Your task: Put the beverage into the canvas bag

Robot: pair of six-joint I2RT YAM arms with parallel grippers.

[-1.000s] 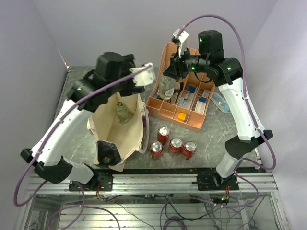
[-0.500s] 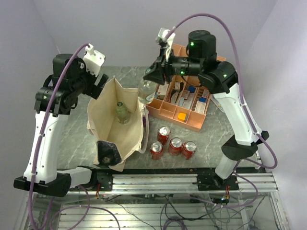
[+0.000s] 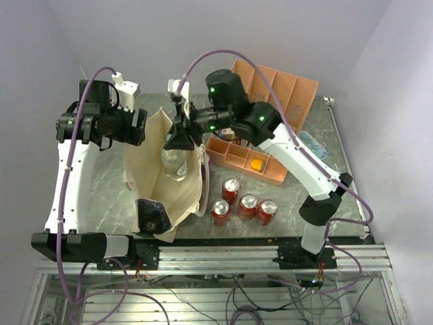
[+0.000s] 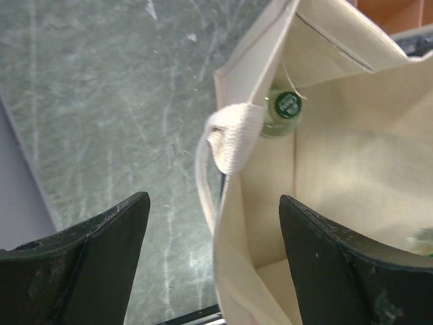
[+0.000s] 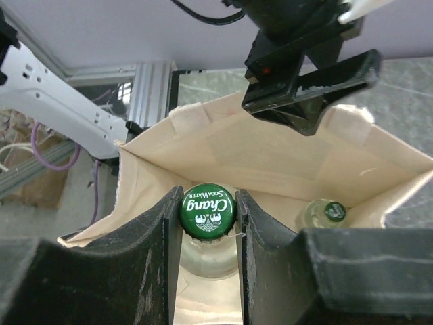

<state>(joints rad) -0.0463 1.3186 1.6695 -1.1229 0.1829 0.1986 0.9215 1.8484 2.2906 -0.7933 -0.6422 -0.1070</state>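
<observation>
The cream canvas bag [image 3: 157, 193] stands open on the table's left. My right gripper [image 3: 181, 140] is shut on the neck of a clear glass bottle [image 3: 177, 164] and holds it upright over the bag's mouth. In the right wrist view my right gripper [image 5: 208, 198] clamps the bottle just under its green Chang cap [image 5: 207, 211]. A second green-capped bottle [image 5: 329, 211] stands inside the bag. My left gripper [image 3: 133, 126] is open at the bag's far-left rim. In the left wrist view the left gripper [image 4: 213, 261] has the bag wall [image 4: 250, 223] between its spread fingers, not pinched.
An orange-pink divided organizer [image 3: 295, 91] stands behind and right of the bag. Several red cans [image 3: 247, 205] stand in front of it. A clear plastic bottle [image 3: 310, 144] lies at the right. The bag's dark panel [image 3: 152, 215] faces the near edge.
My right arm has swung left from the organizer, carrying the bottle to above the bag's mouth. My left arm has drawn back left and now sits at the bag's far-left rim.
</observation>
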